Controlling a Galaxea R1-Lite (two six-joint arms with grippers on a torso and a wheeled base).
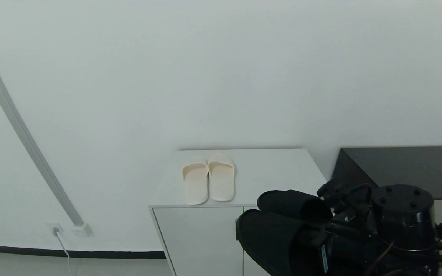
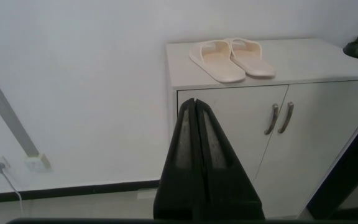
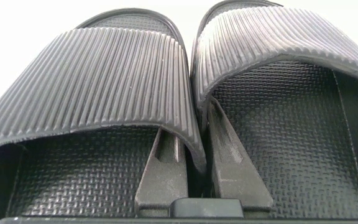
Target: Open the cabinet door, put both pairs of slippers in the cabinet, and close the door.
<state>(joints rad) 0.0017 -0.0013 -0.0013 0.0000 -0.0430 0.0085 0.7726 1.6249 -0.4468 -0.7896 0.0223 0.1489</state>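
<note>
Pinching the black slippers (image 3: 117, 74) by their two inner sides, the right jaws are clenched, at the lower right of the head view. The left jaws are pressed together with nothing in them. The white slippers (image 1: 208, 179) lie on top of the cabinet (image 1: 202, 237), mid-frame. Its doors are shut, so I think opening comes first: the left jaws must part and take a door handle (image 2: 271, 119).
</note>
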